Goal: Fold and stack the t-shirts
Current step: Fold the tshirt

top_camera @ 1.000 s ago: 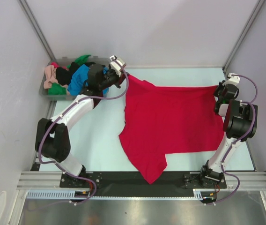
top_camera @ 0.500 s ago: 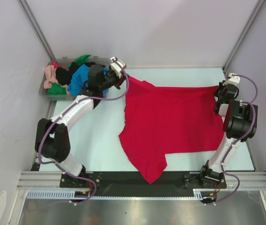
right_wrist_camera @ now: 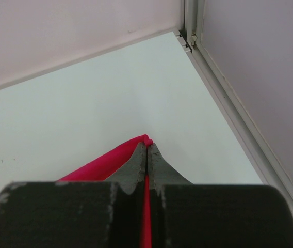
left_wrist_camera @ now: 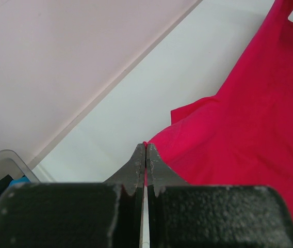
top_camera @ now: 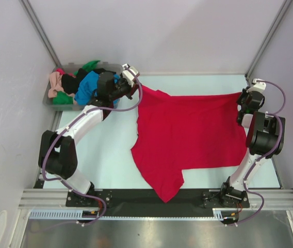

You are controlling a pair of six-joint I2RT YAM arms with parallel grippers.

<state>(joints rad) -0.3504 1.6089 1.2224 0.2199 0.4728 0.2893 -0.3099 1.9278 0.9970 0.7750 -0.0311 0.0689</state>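
Top external view has the red shirt (top_camera: 188, 137) lying mid-frame, with the left gripper (left_wrist_camera: 145, 150) and right gripper (right_wrist_camera: 147, 147) each pinched tight on an upper corner, so it looks like spreading, and next comes laying it flat to fold.

I see a large, bright red t-shirt (top_camera: 188, 134) spread mostly flat across the centre and right of the overhead view. Its far edge runs straight along the upper part of the frame, and one flap of cloth points toward the lower centre. The left gripper (left_wrist_camera: 145, 155) pinches its upper left corner and the right gripper (right_wrist_camera: 147, 152) pinches its upper right corner. In the upper left, a blue shirt (top_camera: 87, 87), green shirt (top_camera: 91, 65), black shirt (top_camera: 70, 82) and peach-pink shirt (top_camera: 55, 80) lie crumpled in one heap.
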